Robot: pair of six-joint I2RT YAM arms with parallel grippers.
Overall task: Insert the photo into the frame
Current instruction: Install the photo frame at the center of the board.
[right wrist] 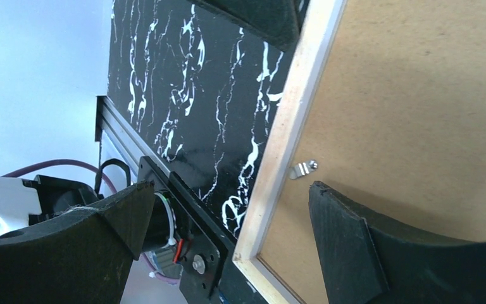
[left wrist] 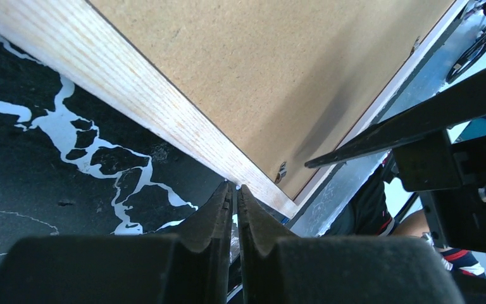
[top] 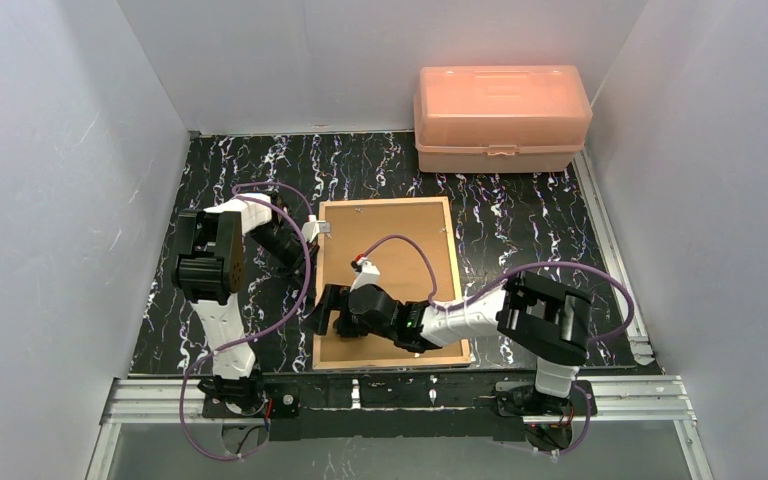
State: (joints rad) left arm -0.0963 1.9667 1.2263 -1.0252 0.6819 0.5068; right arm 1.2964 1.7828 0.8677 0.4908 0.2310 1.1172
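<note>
The frame (top: 456, 270) lies back up on the black marbled table, its light wood border around the plain brown backing board (top: 380, 220). The photo is hidden. My left gripper (top: 317, 234) is shut and empty, its tips against the outer side of the frame's left border (left wrist: 133, 95), as the left wrist view (left wrist: 235, 187) shows. My right gripper (top: 328, 312) is open and straddles the left border (right wrist: 291, 114) near the near-left corner, one finger over the backing board (right wrist: 417, 107), the other off the frame. A metal clip (right wrist: 302, 168) sits by that finger.
An orange plastic box (top: 501, 118) stands at the back right against the wall. White walls close in both sides. An aluminium rail (top: 400, 395) runs along the near edge just below the frame. Another clip (left wrist: 281, 170) shows near the frame's corner.
</note>
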